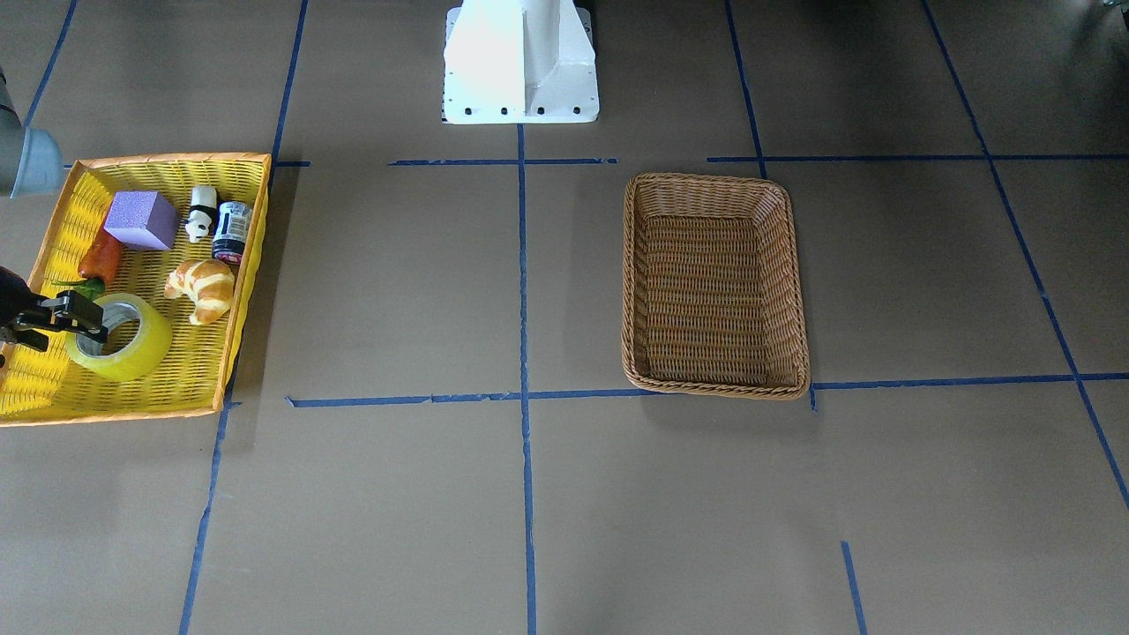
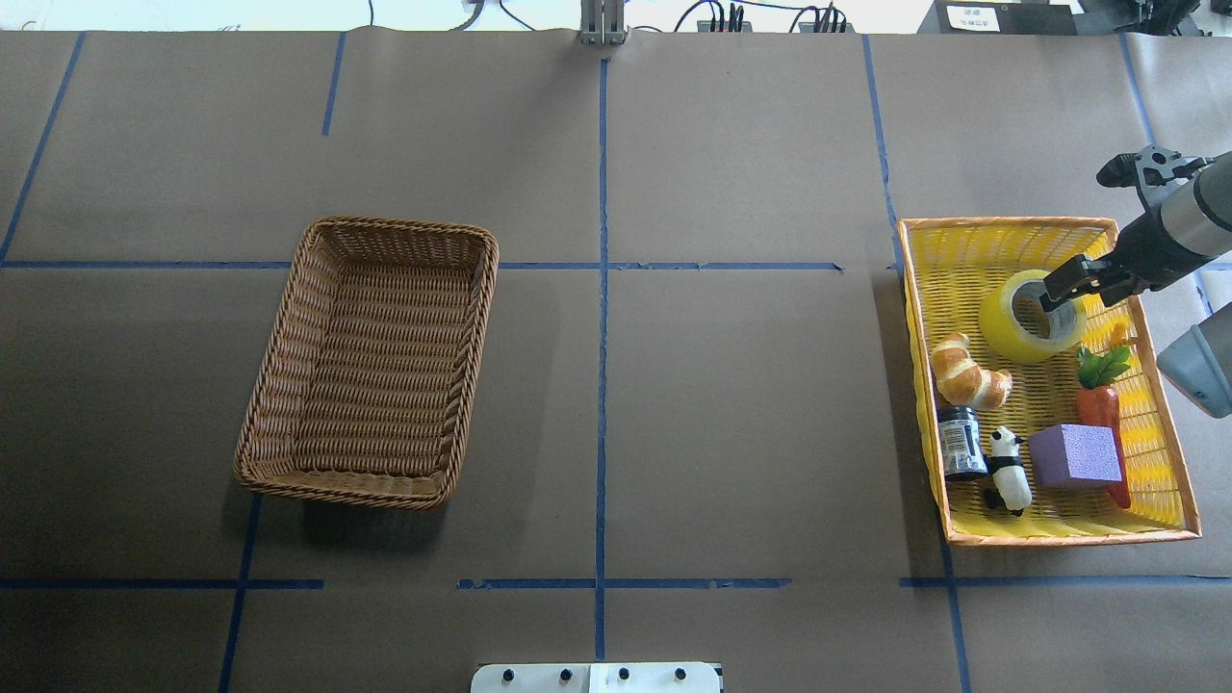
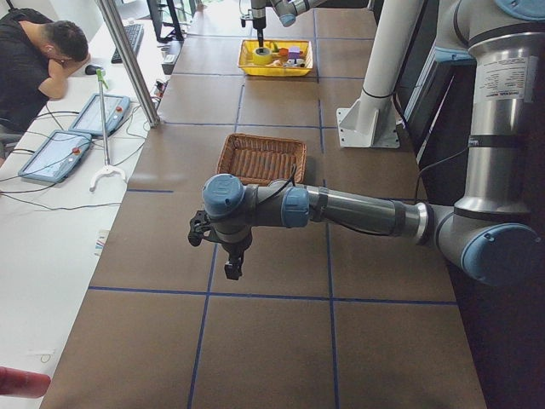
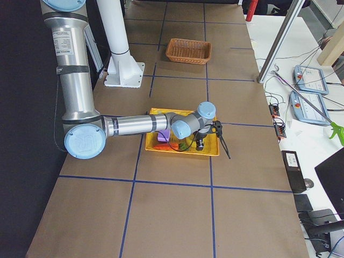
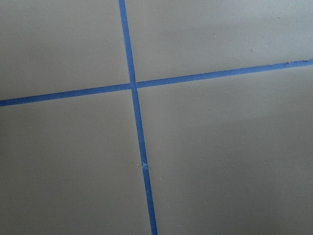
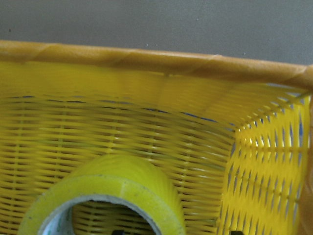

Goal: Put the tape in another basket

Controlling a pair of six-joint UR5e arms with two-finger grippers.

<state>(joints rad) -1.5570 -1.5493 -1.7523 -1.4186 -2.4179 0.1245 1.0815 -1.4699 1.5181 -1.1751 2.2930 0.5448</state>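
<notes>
Right hand (image 2: 1057, 292) is spread and unclamped, straddling the tape roll (image 2: 1011, 332) wall with one finger in the core. The roll lies in the yellow tray (image 2: 1001, 231), well apart from the wicker basket (image 2: 289, 385). Risk: a shallow pinch slips and the roll tips onto the croissant (image 2: 967, 373).

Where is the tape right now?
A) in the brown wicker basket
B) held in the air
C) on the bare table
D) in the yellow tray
D: the tape sits in the yellow tray, with the right tool down at its wall.
</notes>
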